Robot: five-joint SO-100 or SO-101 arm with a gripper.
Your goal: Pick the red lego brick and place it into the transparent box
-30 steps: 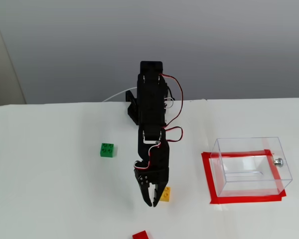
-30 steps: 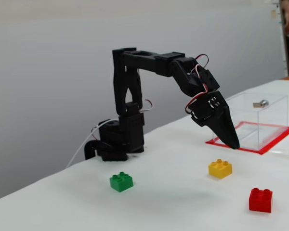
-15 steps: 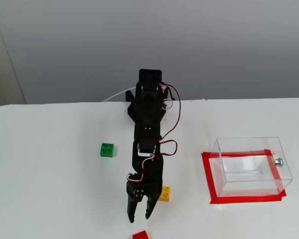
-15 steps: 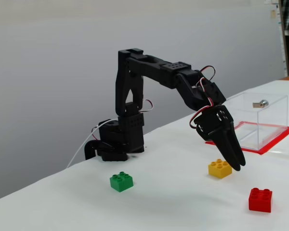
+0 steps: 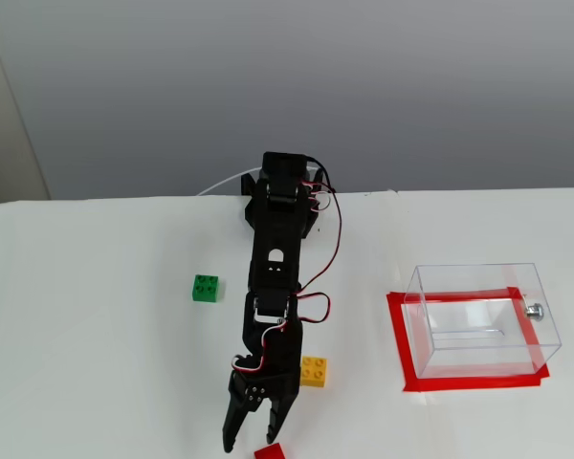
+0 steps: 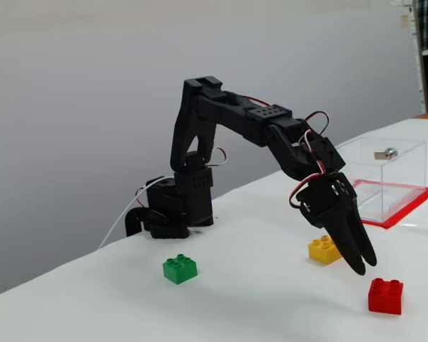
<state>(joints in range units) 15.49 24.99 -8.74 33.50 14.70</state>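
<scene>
The red lego brick [image 5: 270,452] lies on the white table at the bottom edge of a fixed view; it shows whole in the other fixed view [image 6: 385,296]. My gripper [image 5: 253,442] is open and empty, with its fingers pointing down. It hangs just above the table and close beside the brick, apart from it, as both fixed views show [image 6: 365,266]. The transparent box [image 5: 483,320] stands empty at the right on a red tape rectangle [image 5: 402,344]. It has a small silver knob [image 6: 386,153] on its side.
A yellow brick [image 5: 315,371] lies right beside the arm's wrist, between the gripper and the box. A green brick [image 5: 207,288] lies to the left of the arm. The arm's base [image 6: 170,210] stands at the table's far edge by a grey wall.
</scene>
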